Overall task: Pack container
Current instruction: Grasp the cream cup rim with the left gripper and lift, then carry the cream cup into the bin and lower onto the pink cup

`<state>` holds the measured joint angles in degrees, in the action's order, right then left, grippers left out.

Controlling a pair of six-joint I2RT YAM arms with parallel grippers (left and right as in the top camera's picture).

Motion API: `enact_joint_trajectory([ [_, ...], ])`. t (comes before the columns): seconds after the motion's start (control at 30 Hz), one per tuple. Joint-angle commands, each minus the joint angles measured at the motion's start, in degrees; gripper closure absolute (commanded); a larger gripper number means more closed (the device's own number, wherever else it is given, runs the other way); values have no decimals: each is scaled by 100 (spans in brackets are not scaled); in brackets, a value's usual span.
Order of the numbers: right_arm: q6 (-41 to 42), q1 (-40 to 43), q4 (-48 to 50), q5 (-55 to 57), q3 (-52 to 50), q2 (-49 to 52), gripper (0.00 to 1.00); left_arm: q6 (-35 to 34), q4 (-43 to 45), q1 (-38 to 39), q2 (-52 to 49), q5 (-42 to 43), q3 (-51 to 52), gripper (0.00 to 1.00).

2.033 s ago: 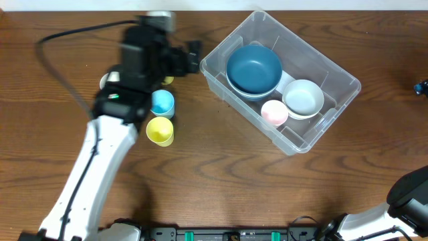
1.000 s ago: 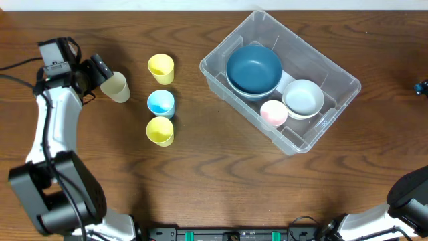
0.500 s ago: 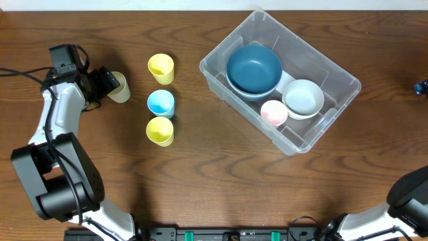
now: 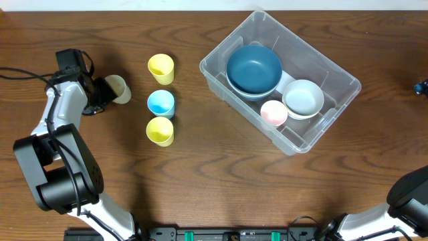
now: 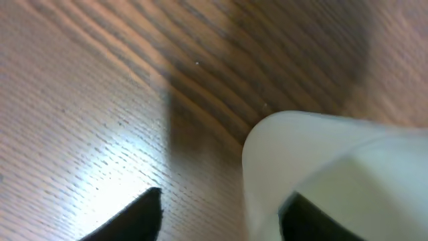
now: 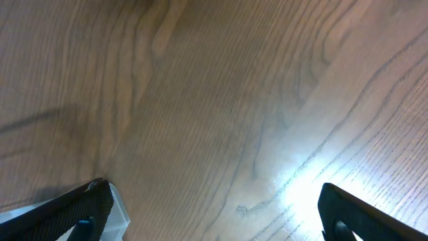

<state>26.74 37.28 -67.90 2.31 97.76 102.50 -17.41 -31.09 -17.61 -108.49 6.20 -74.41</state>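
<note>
The container [image 4: 313, 51], a large clear bin, stands at the back right and holds a blue bowl [image 4: 254, 68], a white bowl [image 4: 303, 98] and a pink cup [image 4: 273, 112]. A cream cup [image 4: 120, 88] sits at the far left. My left gripper [image 4: 101, 93] is right against it. In the left wrist view that gripper [image 5: 222, 201] straddles the wall of the cream cup [image 5: 321, 154]: one finger is inside the cup and the other stands outside over the wood, with a gap to the wall. My right gripper [image 6: 214, 214] hangs open over bare wood.
Three cups stand in a column left of the bin: a yellow cup [image 4: 160, 67], a blue cup [image 4: 160, 102] and another yellow cup [image 4: 160, 130]. The left arm's cable trails off the left edge. The right arm's base [image 4: 409, 194] is at the front right corner.
My left gripper has slid in onto the cream cup and its jaws have narrowed around the cup's wall. The cup has barely shifted. The right arm has not moved.
</note>
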Motion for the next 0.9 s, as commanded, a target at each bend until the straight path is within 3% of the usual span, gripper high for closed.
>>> enact_joint_trajectory([
  [0.0,63,28,-2,26,-26,11,1,-48,2,4,-44,46,-39,68],
  [0.13,63,28,-2,26,-26,11,1,-46,66,4,-37,70,-46,94],
  [0.47,63,28,-2,26,-26,11,1,-17,155,13,656,330,-264,94],
  [0.63,63,28,-2,28,-26,11,1,177,136,179,1672,1558,-505,94],
  [0.87,63,28,-2,28,-26,11,1,739,101,1954,3112,1799,-511,94],
])
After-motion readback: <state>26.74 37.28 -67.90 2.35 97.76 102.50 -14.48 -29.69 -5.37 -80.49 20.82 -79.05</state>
